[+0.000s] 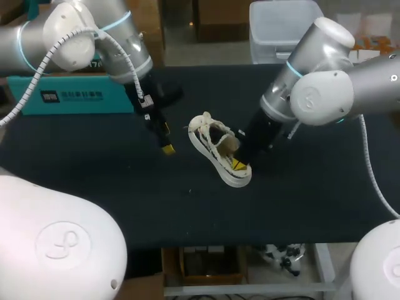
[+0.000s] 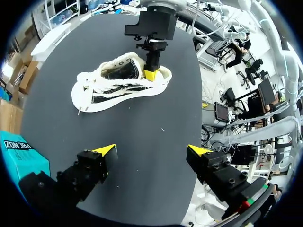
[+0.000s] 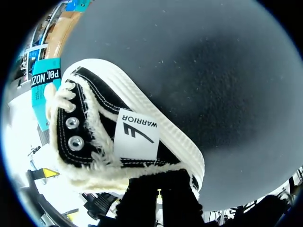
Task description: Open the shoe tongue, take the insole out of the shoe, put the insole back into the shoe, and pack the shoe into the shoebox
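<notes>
Two-arm rig at the insole step. The shoe (image 1: pixel 220 152), a black canvas low-top trimmed in white fleece, stands upright on its sole near the middle of the black table (image 1: pixel 125 206), well apart from the teal shoebox (image 1: pixel 69 95) at the far left edge.

The right gripper (image 1: pixel 240 164) is set at the shoe's heel end, its yellow tip at the opening. We cannot tell whether this claw is closed on anything, as the shoe hides the contact. The left gripper (image 2: pixel 152 151) hovers above bare table beside the shoe, its claw spread wide and holding nothing.

Handling, as we judge it:
- **Weight and upper:** the shoe should be light, with a soft upper that folds and sags under a pinch.
- **Sole:** the ribbed rubber sole (image 3: pixel 175 137) is the firmest part and the least likely to slip, so we would take hold there or at the heel for lifting into the box.
- **Collar:** the fleece collar (image 3: pixel 142 166) is compressible and offers a poor grip.
- **Insole:** it is not visible. It is probably thin and flexible, best pinched at its heel edge while the other claw pins the sole against the table.
</notes>
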Robot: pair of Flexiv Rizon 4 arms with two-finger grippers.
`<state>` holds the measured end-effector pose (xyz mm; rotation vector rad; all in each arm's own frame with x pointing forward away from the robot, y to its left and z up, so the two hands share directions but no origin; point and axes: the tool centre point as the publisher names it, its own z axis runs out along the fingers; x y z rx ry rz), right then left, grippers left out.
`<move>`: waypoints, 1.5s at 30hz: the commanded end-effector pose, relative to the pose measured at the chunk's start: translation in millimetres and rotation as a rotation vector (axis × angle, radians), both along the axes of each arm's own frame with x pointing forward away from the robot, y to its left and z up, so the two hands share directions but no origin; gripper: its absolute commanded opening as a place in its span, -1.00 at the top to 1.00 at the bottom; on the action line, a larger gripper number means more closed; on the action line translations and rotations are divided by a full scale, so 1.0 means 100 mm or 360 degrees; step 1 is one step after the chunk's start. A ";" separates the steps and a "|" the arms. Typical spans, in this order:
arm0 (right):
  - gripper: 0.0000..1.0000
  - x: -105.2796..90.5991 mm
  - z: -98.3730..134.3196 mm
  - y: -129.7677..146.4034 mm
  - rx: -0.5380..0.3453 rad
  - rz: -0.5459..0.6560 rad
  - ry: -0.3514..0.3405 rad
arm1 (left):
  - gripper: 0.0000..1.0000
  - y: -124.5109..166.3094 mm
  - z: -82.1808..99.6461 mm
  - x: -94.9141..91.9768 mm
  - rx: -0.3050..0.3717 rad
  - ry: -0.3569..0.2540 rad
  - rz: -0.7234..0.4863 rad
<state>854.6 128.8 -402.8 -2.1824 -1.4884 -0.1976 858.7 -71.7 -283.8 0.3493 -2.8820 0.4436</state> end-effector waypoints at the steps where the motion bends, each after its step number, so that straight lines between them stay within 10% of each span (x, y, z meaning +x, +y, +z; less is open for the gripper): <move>1: 1.00 -0.09 0.05 -0.09 0.0030 -0.0029 -0.0063 | -1.00 -0.11 -0.11 0.03 0.0016 0.0015 0.0007; 10: 1.00 -0.12 0.84 -0.29 0.0056 0.0130 -0.0119 | -1.00 -0.19 0.14 0.06 0.0053 0.0048 0.0137; 19: 1.00 0.01 1.13 -0.62 0.0014 0.0456 -0.0168 | -1.00 -0.26 0.25 -0.16 0.0204 0.0100 0.0477; 21: -1.00 0.02 1.13 -0.66 0.0009 0.0491 -0.0135 | -1.00 -0.26 0.22 -0.18 0.0339 0.0090 0.0792; 35: -1.00 0.06 1.10 -0.73 0.0074 0.0674 -0.0237 | -1.00 -0.30 0.21 -0.18 0.0316 0.0136 0.0809; 45: -1.00 0.03 0.98 -1.06 -0.0035 0.0976 -0.0455 | -1.00 -0.66 -0.10 -0.21 0.0409 0.0258 0.1433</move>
